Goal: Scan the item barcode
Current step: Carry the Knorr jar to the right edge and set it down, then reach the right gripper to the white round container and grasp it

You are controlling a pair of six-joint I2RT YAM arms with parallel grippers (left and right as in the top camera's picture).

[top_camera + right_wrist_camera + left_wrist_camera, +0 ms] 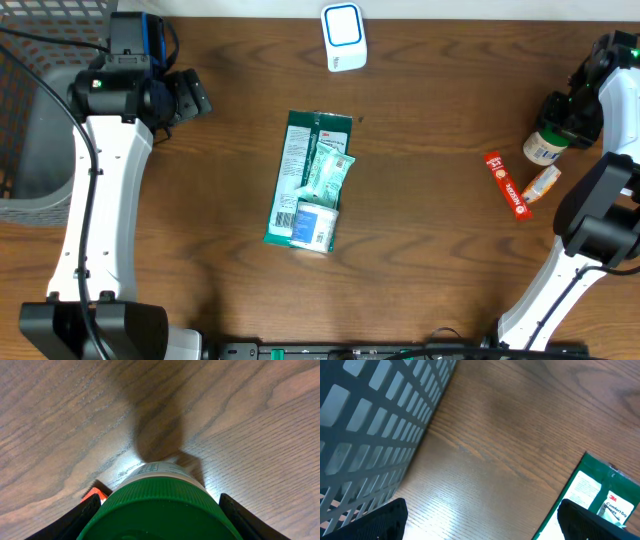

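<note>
The left arm (95,210) stretches forward, the left tool (190,95) spread wide, holding nothing. The right arm (600,200) doubles back, the right tool (563,112) gripping a bottle (543,150) by its cap.

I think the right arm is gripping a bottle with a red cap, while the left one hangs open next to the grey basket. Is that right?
Not quite: the cap is green, not red, as the right wrist view shows. The rest holds: the right gripper is closed on the bottle, and the left gripper hangs open next to the grey basket.
</note>
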